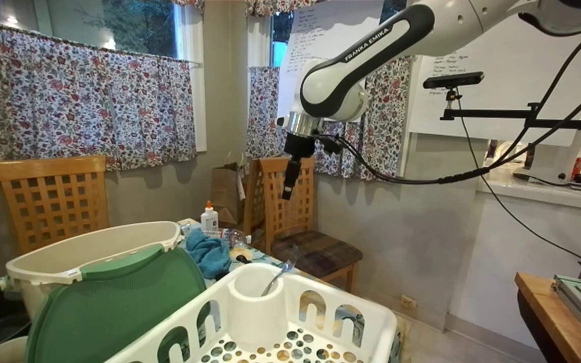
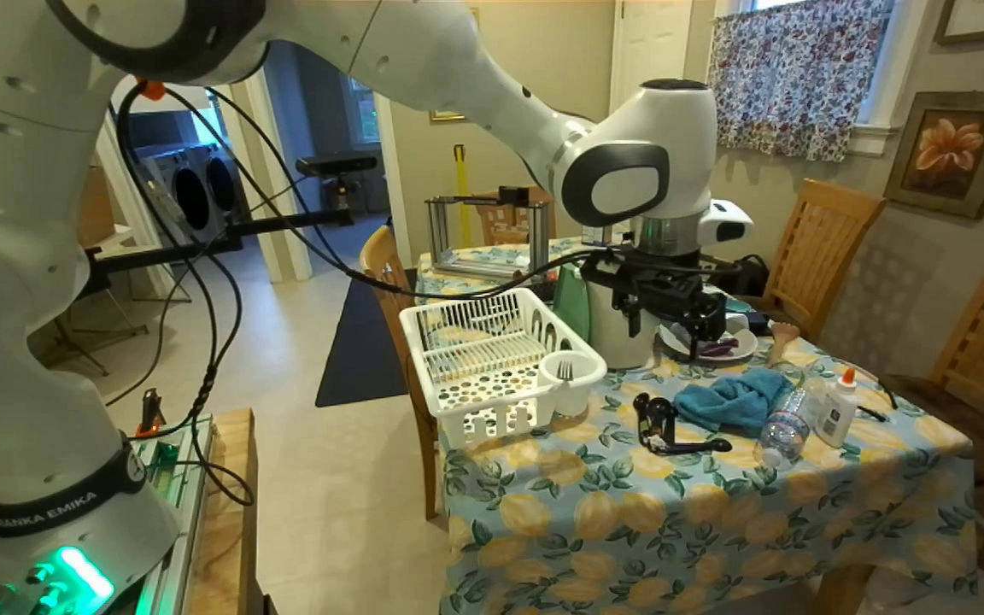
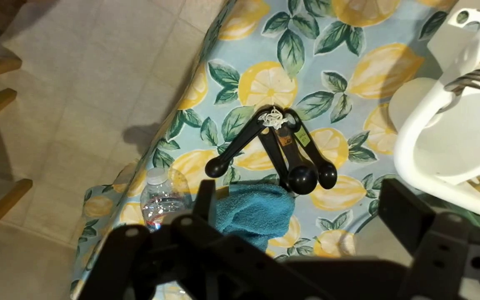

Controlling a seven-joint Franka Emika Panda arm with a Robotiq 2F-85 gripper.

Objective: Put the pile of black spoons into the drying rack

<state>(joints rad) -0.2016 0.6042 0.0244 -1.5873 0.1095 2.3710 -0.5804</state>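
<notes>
Jaws parted, the gripper point(image 3: 299, 200) hangs over a lemon-print tablecloth point(image 2: 714, 534), chairs point(image 2: 828, 252) nearby.

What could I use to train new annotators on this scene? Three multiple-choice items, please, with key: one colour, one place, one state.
1. What colour is the crumpled towel near the black spoons?
A. red
B. teal blue
C. yellow

2. Where is the fork?
A. in the cup at a corner of the drying rack
B. under the towel
C. among the spoons

3. How do the jaws stand?
A. shut on the spoons
B. shut on the fork
C. open

1: B, all three views show it teal blue.
2: A, it sticks up out of the cup in both exterior views.
3: C, the wrist view shows them apart, with nothing held between them.
</notes>
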